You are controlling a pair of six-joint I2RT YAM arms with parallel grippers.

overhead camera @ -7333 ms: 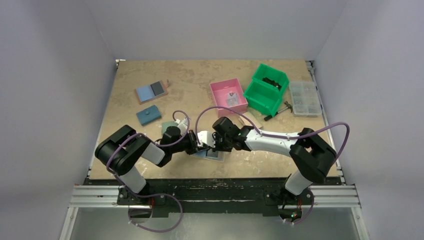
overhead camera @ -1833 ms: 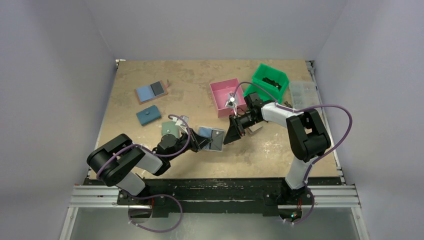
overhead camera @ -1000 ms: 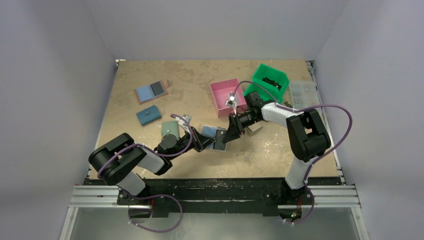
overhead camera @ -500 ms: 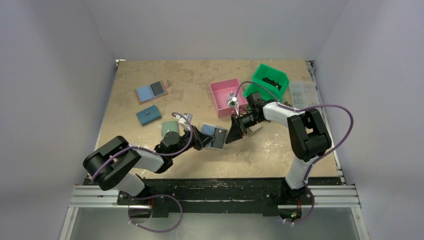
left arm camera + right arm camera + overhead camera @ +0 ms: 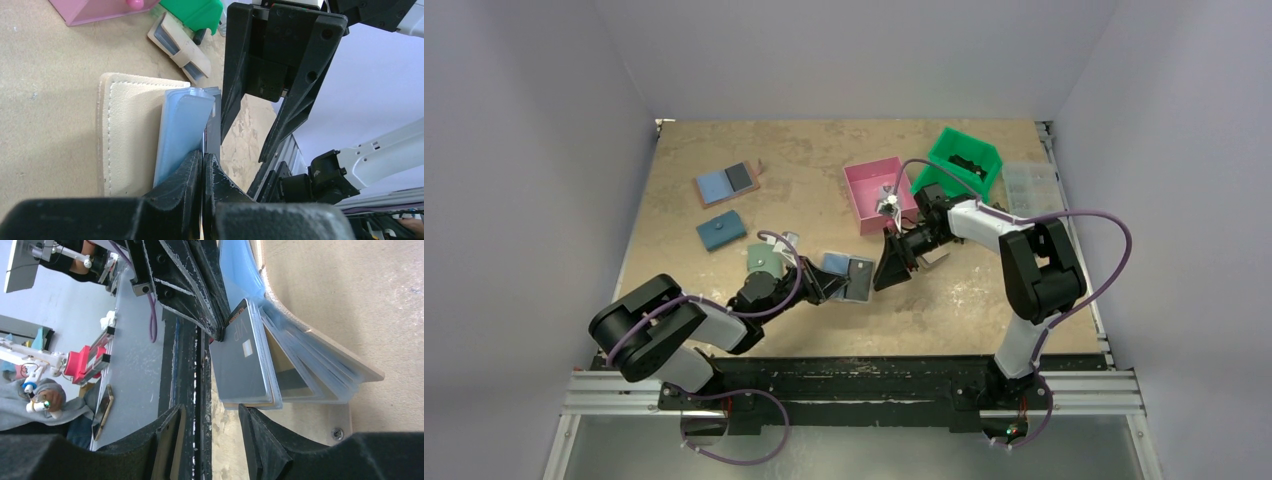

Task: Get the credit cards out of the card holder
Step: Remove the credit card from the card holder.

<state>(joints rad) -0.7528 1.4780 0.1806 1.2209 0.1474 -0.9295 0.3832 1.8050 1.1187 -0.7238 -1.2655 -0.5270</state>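
The card holder point(image 5: 849, 277) is held open in the air above the table, beige outside, pale blue and dark grey inside. My left gripper point(image 5: 826, 285) is shut on its inner leaves; in the left wrist view the gripper point(image 5: 202, 167) pinches between the blue panel point(image 5: 182, 125) and a dark one, beside the beige cover point(image 5: 125, 130). My right gripper point(image 5: 887, 274) is open and empty just right of the holder. In the right wrist view the gripper point(image 5: 210, 440) gapes below the holder's edge, where a grey card marked VIP point(image 5: 240, 365) sits in a clear sleeve. No gold-yellow card shows.
A browner holder with blue and black panels point(image 5: 727, 182) and a teal item point(image 5: 722, 231) lie at the back left. A pink bin point(image 5: 879, 192), green bin point(image 5: 959, 170) and clear parts box point(image 5: 1034, 190) stand at the back right. A tan folded wallet point(image 5: 182, 47) lies behind the right gripper.
My right gripper has drawn back a little to the right from the holder's edge and has opened. My left gripper keeps its hold, the holder shifting only slightly.
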